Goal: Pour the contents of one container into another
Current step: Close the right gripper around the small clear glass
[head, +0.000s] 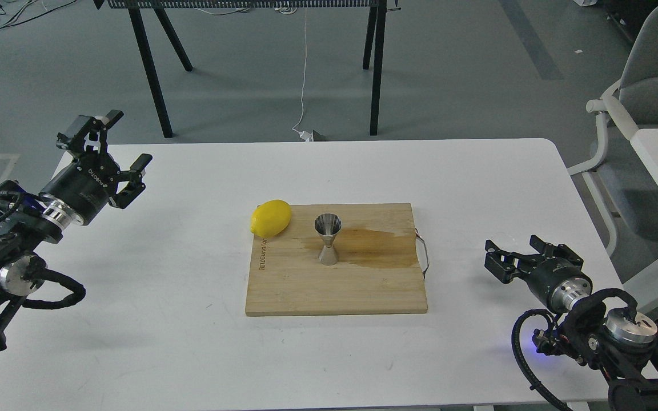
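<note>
Two black hands hang over the white surface (180, 348). The right hand (516, 257), at the lower right of the frame, sits low near the surface's right edge with its fingers spread apart and pointing left; whether the clear glass cup stands between them cannot be told, as nothing see-through can be made out there. The left hand (124, 138), at the left of the frame, is raised and tilted upward, fingers wide apart and holding nothing.

Toward the middle lies a wooden cutting board (334, 291), with a thin wire handle (424, 255) on its right end, well apart from the right hand. The steel jigger (328, 238) stands upright on the board, beside a dark wet stain (377, 248) spreading to its right. A yellow lemon (271, 218) rests at the board's upper left corner, near the jigger but not touching it.
</note>
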Controlling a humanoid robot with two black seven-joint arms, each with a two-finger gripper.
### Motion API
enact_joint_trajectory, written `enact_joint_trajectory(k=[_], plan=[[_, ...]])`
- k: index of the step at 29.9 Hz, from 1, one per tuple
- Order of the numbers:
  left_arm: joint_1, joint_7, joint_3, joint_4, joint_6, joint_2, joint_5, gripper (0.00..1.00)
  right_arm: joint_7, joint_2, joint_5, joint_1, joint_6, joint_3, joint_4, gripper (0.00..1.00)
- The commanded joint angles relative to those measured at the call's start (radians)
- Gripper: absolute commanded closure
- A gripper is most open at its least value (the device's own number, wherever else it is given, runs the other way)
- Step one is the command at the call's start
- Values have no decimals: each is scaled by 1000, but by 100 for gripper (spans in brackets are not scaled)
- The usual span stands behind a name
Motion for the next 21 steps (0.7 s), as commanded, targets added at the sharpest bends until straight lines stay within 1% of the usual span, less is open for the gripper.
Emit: enact_joint_trajectory(k=[1, 21], plan=[[0, 0, 0, 0, 0, 0, 1, 1, 0, 8, 0, 2, -2, -5, -10, 4], [0, 0, 0, 15, 0, 0, -1, 1, 0, 24, -2, 39, -16, -26, -64, 4]])
